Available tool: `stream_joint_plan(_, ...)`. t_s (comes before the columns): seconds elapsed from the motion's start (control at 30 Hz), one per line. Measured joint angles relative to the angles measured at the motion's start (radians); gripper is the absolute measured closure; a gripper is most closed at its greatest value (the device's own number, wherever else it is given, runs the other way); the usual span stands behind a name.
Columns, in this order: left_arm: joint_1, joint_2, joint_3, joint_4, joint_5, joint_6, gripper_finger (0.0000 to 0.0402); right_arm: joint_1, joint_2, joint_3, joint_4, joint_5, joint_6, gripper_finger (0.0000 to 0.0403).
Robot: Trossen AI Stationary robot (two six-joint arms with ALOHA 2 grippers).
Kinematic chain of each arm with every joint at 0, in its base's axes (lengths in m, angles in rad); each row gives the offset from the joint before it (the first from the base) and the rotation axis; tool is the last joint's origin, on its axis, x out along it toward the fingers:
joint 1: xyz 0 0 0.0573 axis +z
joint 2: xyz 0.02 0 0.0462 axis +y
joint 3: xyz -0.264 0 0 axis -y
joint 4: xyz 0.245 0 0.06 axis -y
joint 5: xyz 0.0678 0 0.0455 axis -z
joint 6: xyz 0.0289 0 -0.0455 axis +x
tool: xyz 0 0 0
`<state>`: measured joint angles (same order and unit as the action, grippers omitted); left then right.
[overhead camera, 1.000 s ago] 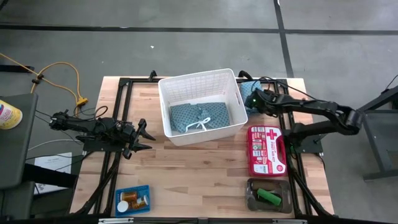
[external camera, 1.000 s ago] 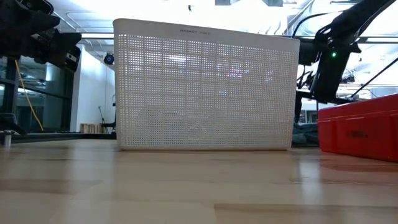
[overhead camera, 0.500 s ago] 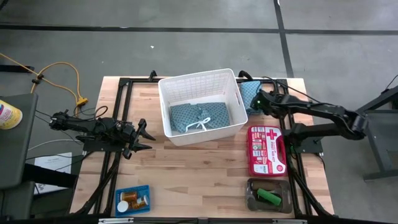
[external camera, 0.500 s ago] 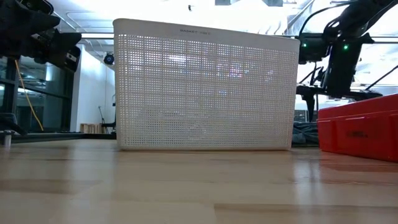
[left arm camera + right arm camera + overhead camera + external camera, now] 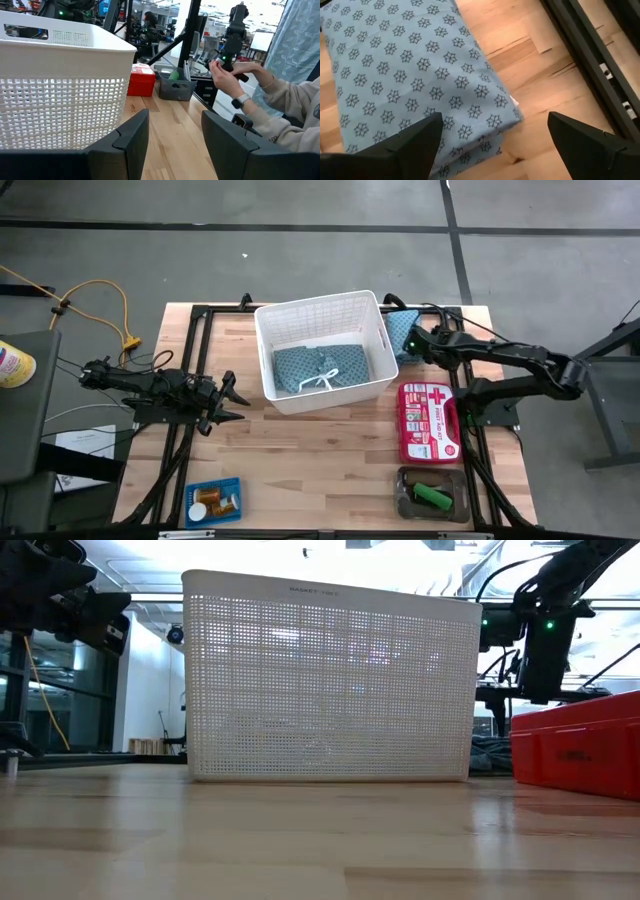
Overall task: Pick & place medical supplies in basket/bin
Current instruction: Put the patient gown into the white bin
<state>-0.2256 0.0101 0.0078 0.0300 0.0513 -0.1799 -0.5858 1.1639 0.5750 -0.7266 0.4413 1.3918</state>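
Right arm reaches in from the table's right edge, stretched toward the far right corner, its wrist just beside the white basket (image 5: pixel 322 345). Right gripper (image 5: pixel 492 135) hangs above the folded teal cloth (image 5: pixel 415 80) lying on the bare wood outside the basket, jaws spread wide and empty. One finger (image 5: pixel 415 145) sits over the cloth's near edge, the other over bare tabletop past the cloth's corner; no contact visible.

Left arm lies low along the left side of the table, left gripper (image 5: pixel 232 402) pointed past the basket's front left corner, well short of it. Its two fingers (image 5: pixel 132 132) stand apart with nothing between them.

Second teal cloth (image 5: pixel 318 367) rests on the basket floor, a white tie across it.

Cloth on the table: soft, folded in layers, printed with small dark star-like flowers. Basket: rigid white plastic, rectangular, fine lattice walls, solid rim. Red first-aid case (image 5: pixel 429 421) lies flat, right of the basket. Grey tray (image 5: pixel 433 495) near the front right holds a green oblong piece. Blue tray (image 5: pixel 213 502) at front left holds an orange bottle. Tabletop is pale wood planks.

A person's hands (image 5: pixel 227 82) show in the room beyond, seen from the left wrist.
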Motion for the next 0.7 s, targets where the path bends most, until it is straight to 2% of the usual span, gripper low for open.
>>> stream_joint_plan(0.5,0.0,0.0,0.0,0.0,0.0,0.0,0.0226,-0.039,0.176,0.0,0.148,-0.029,-0.038,0.0052)
stream_joint_plan(0.7,0.0,0.0,0.0,0.0,0.0,0.0,0.0226,-0.039,0.209,0.0,0.235,-0.037,-0.087,0.0053)
